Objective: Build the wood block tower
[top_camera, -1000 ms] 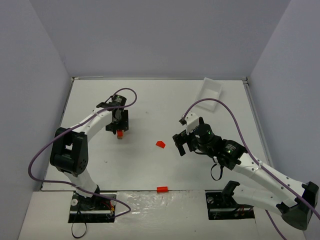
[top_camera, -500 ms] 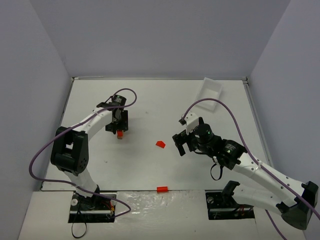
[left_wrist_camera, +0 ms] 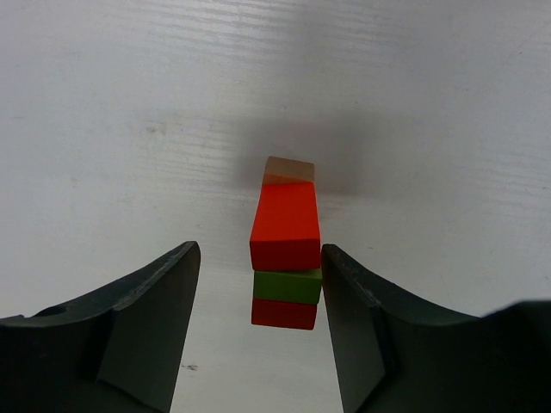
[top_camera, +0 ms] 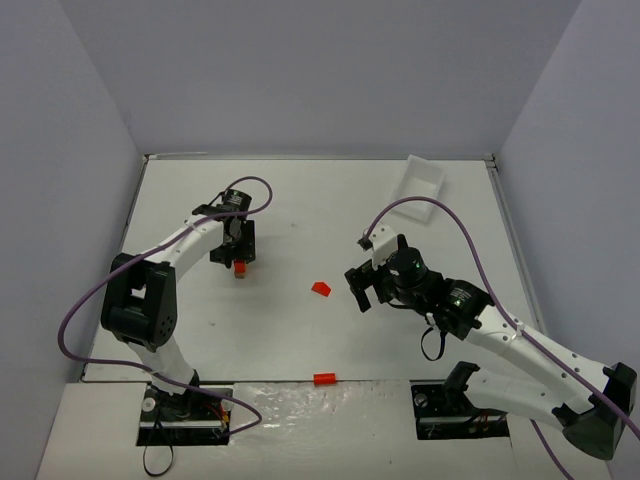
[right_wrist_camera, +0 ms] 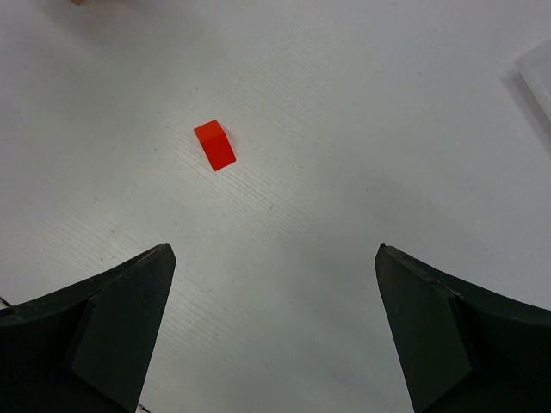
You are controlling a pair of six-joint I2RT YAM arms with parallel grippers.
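Note:
The wood block tower (left_wrist_camera: 286, 249) stands in the left wrist view: a tan block at the bottom, then red, lime green and red on top. It also shows in the top view (top_camera: 240, 268) at the table's left middle. My left gripper (left_wrist_camera: 258, 254) is open and straddles the tower's upper blocks; the right finger (left_wrist_camera: 362, 335) is close against them, while the left finger (left_wrist_camera: 146, 327) stands well apart. In the top view the left gripper (top_camera: 240, 254) hangs right over the tower. My right gripper (right_wrist_camera: 275, 249) is open and empty above bare table, also seen from above (top_camera: 362, 290).
A loose red block (top_camera: 320, 288) lies mid-table, left of the right gripper, and shows in the right wrist view (right_wrist_camera: 214, 144). Another red block (top_camera: 323, 379) lies at the table's front edge. A white tray (top_camera: 421, 180) sits at the back right.

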